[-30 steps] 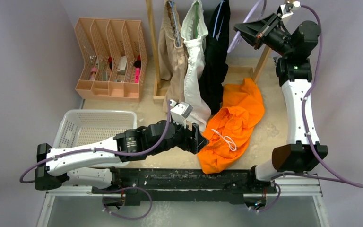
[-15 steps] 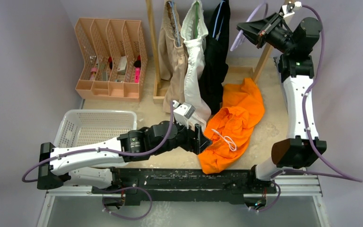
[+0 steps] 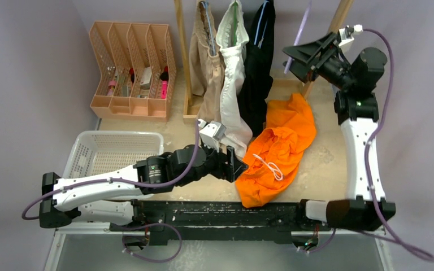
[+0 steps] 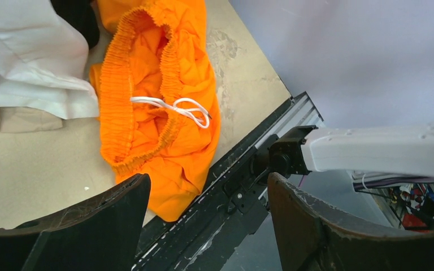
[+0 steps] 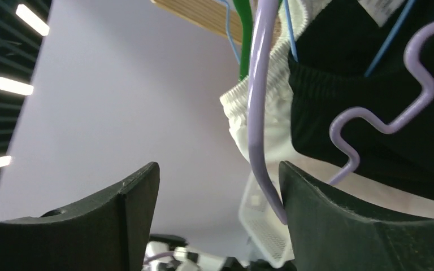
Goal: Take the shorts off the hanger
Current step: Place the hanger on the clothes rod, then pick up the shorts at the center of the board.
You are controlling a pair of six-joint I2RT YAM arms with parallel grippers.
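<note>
- The bright orange cloth shorts (image 3: 282,144) are lying crumpled on the tan surface (image 3: 328,158), off any hanger. Their long axis is running from the near edge toward the wooden rack (image 3: 181,51), and the waistband and white drawstring (image 4: 175,106) are facing the left arm.
- The left fingers (image 4: 90,226) are hovering just beside that waistband, spread wide and holding nothing.
- The black shorts (image 3: 260,73), white shorts (image 3: 231,84) and beige shorts (image 3: 206,73) are hanging lengthwise down from the rack.
- The right fingers (image 5: 350,226) are standing wide apart up beside the rack. A bare lavender plastic hanger (image 5: 258,84) is passing between them, ungripped.
- The black pair is hanging just to their left, so we are judging the right arm nearer for it.
- We are reading no brand; a white tag (image 5: 381,8) on the black pair is too blurred.
</note>
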